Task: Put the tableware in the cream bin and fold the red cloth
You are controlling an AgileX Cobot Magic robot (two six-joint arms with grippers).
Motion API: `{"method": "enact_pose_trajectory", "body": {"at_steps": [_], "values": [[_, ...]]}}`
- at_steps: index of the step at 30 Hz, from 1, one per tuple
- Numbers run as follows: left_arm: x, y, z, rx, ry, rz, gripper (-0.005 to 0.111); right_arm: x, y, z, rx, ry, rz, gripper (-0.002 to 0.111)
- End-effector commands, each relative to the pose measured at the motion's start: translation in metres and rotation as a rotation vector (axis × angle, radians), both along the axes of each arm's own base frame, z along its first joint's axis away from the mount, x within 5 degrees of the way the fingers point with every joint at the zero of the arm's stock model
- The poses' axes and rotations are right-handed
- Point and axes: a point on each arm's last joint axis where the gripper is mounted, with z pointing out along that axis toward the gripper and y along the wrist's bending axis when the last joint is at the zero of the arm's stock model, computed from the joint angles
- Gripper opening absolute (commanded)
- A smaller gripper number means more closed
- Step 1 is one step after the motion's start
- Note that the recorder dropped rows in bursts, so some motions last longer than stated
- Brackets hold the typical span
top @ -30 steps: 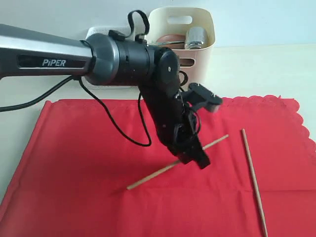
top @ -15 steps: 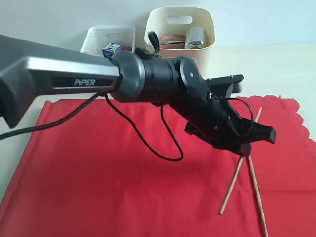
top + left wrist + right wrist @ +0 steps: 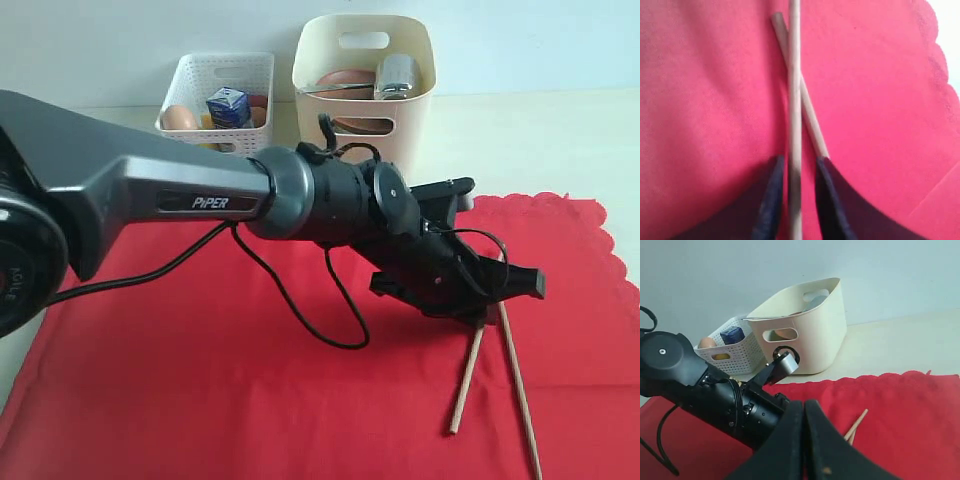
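Since a second ago we have seen the left hand (image 3: pixel 520 286) swing from the middle of the red cloth (image 3: pixel 200 380) to its right part, taking one chopstick (image 3: pixel 466 380) with it. That chopstick now lies on the cloth just left of the second chopstick (image 3: pixel 520 395). Their far ends cross under the hand and their near ends spread apart. In the left wrist view the carried chopstick runs straight between the fingers (image 3: pixel 771 200). We see red cloth in the gap beside it, so the hand has released and grips nothing. The second chopstick slants under one finger. The right hand (image 3: pixel 804 440) is clenched and empty, above the cloth's near side. The cream bin (image 3: pixel 315 90) stands on the bench (image 3: pixel 540 140) beyond the cloth's far edge.
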Motion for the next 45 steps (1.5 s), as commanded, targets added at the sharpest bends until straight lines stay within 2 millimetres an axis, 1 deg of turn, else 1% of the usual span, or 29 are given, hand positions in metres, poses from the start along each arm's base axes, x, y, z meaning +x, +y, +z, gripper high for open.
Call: {"method": "enact_pose_trajectory", "body": {"at_steps": [1,3,4,6,14,20,25,30,32,34,37,39,42,45], "values": [[0.000,-0.002,0.000,-0.003,-0.015,0.005,0.050,0.000,0.000,-0.001,-0.007,-0.010,-0.001,0.000],[0.001,-0.001,0.000,-0.008,-0.009,0.013,0.059,0.000,0.000,-0.001,-0.007,-0.010,-0.001,0.000],[0.001,-0.001,0.000,-0.007,-0.008,0.012,0.062,0.000,0.000,-0.001,-0.007,-0.010,-0.001,0.000],[0.001,-0.001,0.001,-0.009,-0.009,0.012,0.064,0.000,0.000,-0.001,-0.007,-0.010,-0.001,0.000],[-0.002,-0.002,-0.001,0.020,-0.053,-0.045,0.062,0.000,0.000,-0.001,-0.007,-0.010,-0.001,0.000],[0.001,0.004,0.010,0.089,-0.155,-0.120,0.062,0.000,0.000,-0.001,-0.007,-0.010,-0.001,0.000],[0.000,0.006,0.009,0.148,-0.189,-0.114,0.062,0.000,0.000,-0.001,-0.007,-0.010,-0.001,0.000],[-0.011,-0.003,0.010,0.159,-0.255,-0.157,0.062,0.000,0.000,-0.001,-0.007,-0.010,-0.001,0.000],[-0.017,-0.012,0.014,0.158,-0.301,-0.197,0.062,0.000,0.000,-0.001,-0.007,-0.010,-0.001,0.000],[-0.021,-0.019,0.020,0.163,-0.336,-0.200,0.061,0.000,0.000,-0.001,-0.007,-0.010,-0.001,0.000],[-0.020,-0.023,0.027,0.210,-0.419,-0.209,0.056,0.000,0.000,-0.001,-0.007,-0.010,-0.001,0.000],[-0.020,-0.023,0.029,0.243,-0.450,-0.208,0.055,0.000,0.000,-0.001,-0.007,-0.010,-0.001,0.000],[-0.019,-0.022,0.025,0.284,-0.480,-0.223,0.056,0.000,0.000,-0.001,-0.007,-0.010,-0.001,0.000],[-0.019,-0.022,0.017,0.299,-0.466,-0.217,0.057,0.000,0.000,-0.001,-0.007,-0.010,-0.001,0.000]]}}
